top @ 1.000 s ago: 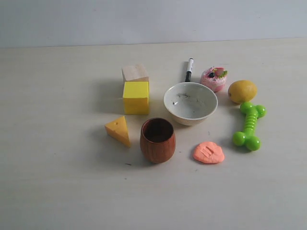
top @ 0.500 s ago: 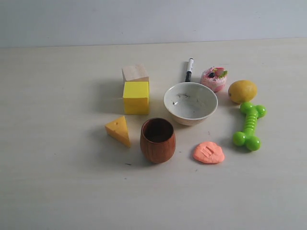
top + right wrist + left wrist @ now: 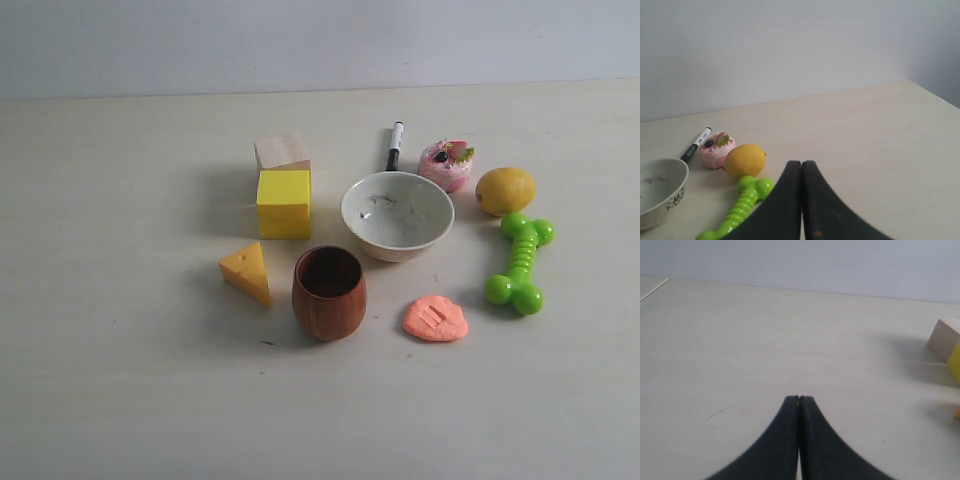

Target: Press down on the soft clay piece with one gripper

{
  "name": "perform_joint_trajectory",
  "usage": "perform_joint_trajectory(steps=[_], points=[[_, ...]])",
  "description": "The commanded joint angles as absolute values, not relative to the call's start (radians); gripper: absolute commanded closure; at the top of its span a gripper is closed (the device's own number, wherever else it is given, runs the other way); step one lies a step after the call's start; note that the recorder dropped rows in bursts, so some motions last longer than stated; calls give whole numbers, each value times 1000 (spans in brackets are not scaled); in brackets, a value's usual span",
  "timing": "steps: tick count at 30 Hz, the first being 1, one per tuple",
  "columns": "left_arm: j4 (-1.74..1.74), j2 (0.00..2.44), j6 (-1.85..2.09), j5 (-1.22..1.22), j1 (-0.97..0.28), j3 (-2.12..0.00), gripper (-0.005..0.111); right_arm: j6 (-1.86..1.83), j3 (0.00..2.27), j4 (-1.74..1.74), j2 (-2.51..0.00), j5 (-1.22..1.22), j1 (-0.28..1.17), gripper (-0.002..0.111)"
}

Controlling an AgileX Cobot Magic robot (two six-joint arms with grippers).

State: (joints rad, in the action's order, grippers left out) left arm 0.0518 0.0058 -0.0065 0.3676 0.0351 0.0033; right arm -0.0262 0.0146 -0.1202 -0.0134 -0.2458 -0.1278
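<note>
No object has shifted since the earlier frames. The left gripper [image 3: 799, 400] has its fingers [image 3: 782, 445] pressed together, holding nothing. The right gripper [image 3: 801, 162] is likewise closed and empty. The soft clay piece [image 3: 435, 319], bearing a rectangular imprint, lies flat on the table [image 3: 120, 380] just right of the wooden cup [image 3: 328, 292].

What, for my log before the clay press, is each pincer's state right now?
Left pincer: closed, holding nothing.
Right pincer: closed, holding nothing.
</note>
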Motion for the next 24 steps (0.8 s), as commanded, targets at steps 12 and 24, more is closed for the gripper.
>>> perform_joint_trajectory(steps=[12,24], points=[[58,0,-10,357,30,0,107,-71,0,-114,0,-291,-134,108],[58,0,-10,357,30,0,107,-71,0,-112,0,-339,-134,108]])
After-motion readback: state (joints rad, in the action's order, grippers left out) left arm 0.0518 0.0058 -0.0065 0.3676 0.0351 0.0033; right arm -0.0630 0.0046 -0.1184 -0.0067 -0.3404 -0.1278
